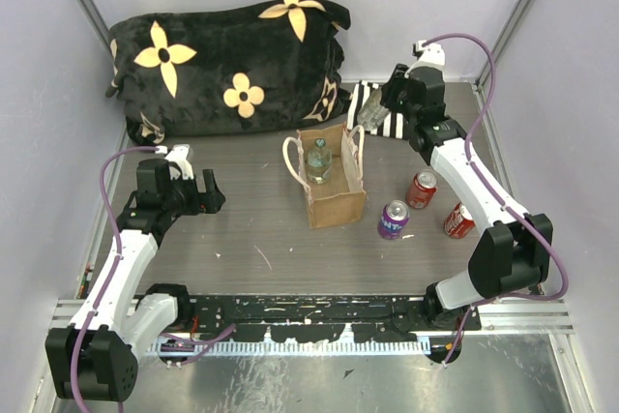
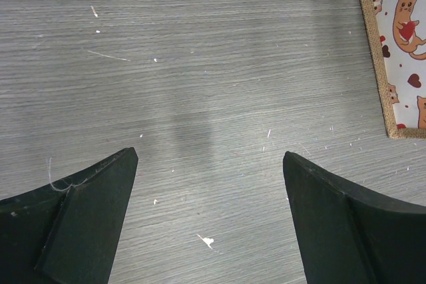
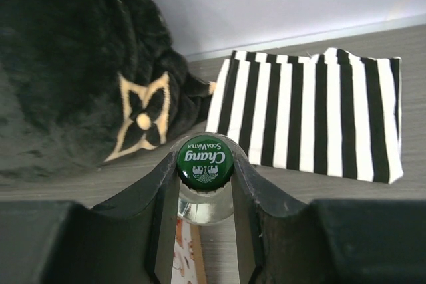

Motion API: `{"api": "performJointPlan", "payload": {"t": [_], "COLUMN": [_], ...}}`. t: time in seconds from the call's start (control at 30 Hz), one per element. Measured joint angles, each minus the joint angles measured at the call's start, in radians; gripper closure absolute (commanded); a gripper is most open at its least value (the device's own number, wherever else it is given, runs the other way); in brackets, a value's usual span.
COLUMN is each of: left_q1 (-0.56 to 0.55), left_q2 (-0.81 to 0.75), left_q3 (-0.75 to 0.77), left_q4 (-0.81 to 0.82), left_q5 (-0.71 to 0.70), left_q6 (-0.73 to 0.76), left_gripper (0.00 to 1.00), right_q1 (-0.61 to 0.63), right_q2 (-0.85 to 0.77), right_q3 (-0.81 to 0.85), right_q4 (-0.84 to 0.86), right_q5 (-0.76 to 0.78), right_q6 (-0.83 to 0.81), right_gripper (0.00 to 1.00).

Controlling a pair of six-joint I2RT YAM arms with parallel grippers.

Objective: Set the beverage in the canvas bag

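Note:
The tan burlap canvas bag with cream handles stands upright mid-table; a glass bottle stands inside it. My right gripper is shut on a second clear glass bottle with a green Chang soda water cap, held just behind and right of the bag's mouth. In the right wrist view my fingers clamp the bottle's neck, with the bag's printed lining below. My left gripper is open and empty over bare table, left of the bag, whose printed side shows at the right edge.
A black flower-patterned blanket fills the back left. A flat black-and-white striped cloth lies at the back, behind the bag. A red can, a purple can and another red can sit right of the bag.

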Motion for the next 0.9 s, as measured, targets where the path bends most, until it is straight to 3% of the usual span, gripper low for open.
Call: {"api": "performJointPlan", "payload": {"t": [0.9], "left_q1": [0.000], "left_q2": [0.000], "left_q3": [0.000], "left_q4": [0.000], "left_q5": [0.004], "left_q6": [-0.008], "left_gripper": [0.02], "right_q1": [0.152], "right_q2": [-0.042], "right_q3": [0.103], "right_q4": [0.043], "right_q5": [-0.105], "right_q6": [0.040], "right_gripper": [0.99]}}
